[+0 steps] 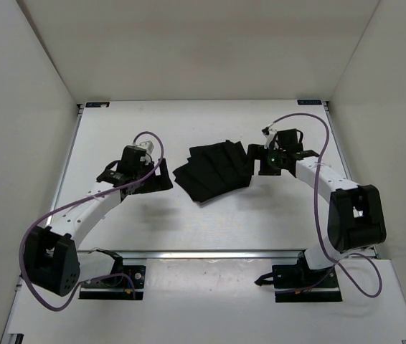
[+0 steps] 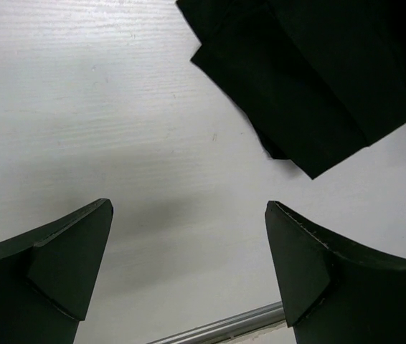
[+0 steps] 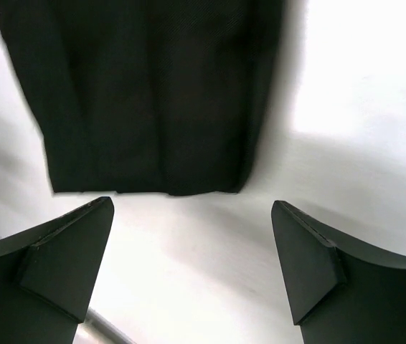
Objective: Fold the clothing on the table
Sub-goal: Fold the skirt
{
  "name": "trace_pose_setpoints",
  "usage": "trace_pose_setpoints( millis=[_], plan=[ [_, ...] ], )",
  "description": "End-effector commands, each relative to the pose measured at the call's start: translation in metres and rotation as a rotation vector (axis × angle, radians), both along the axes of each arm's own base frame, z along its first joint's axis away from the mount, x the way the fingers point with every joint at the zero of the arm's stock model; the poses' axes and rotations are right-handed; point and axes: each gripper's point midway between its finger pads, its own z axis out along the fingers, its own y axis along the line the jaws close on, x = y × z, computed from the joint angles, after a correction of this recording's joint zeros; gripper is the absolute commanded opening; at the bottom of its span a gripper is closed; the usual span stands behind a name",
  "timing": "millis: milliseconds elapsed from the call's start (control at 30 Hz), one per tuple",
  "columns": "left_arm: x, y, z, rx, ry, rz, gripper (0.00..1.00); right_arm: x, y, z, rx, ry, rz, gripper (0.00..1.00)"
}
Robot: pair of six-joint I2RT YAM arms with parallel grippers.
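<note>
Left pincer (image 2: 189, 208) and right pincer (image 3: 192, 204) gape empty beside the clothing (image 1: 214, 170). We judge it mostly folded; perhaps one fold remains.

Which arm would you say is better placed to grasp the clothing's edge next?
Probably the right arm: the clothing lies squarely ahead of its open jaws. The left arm faces mostly table, the clothing off to one side.

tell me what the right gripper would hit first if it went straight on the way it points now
Probably the near edge of the black soft fabric garment: the open right gripper aims at it, with only a strip of bare white flat tabletop between. Depth is unclear.
</note>
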Motion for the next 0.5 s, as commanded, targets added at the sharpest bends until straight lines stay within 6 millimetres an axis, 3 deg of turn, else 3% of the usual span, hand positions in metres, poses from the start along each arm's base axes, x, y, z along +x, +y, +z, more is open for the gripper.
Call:
trace_pose_setpoints(
  millis=[0,100,133,467],
  plan=[
    [0.001,0.005,-0.003,0.074,0.030,0.001,0.99,0.031,-0.029,0.023,-0.064,-0.057,-0.130,0.89],
    [0.005,0.010,-0.007,0.116,0.064,0.014,0.99,0.033,-0.046,0.014,-0.136,0.034,-0.191,0.98],
    [0.007,0.012,-0.006,0.122,0.061,0.014,0.99,0.039,-0.049,0.021,-0.145,0.024,-0.206,0.99],
    [0.024,0.019,0.004,0.141,0.017,0.015,0.99,0.039,-0.067,0.017,-0.328,0.009,-0.257,0.99]
  ],
)
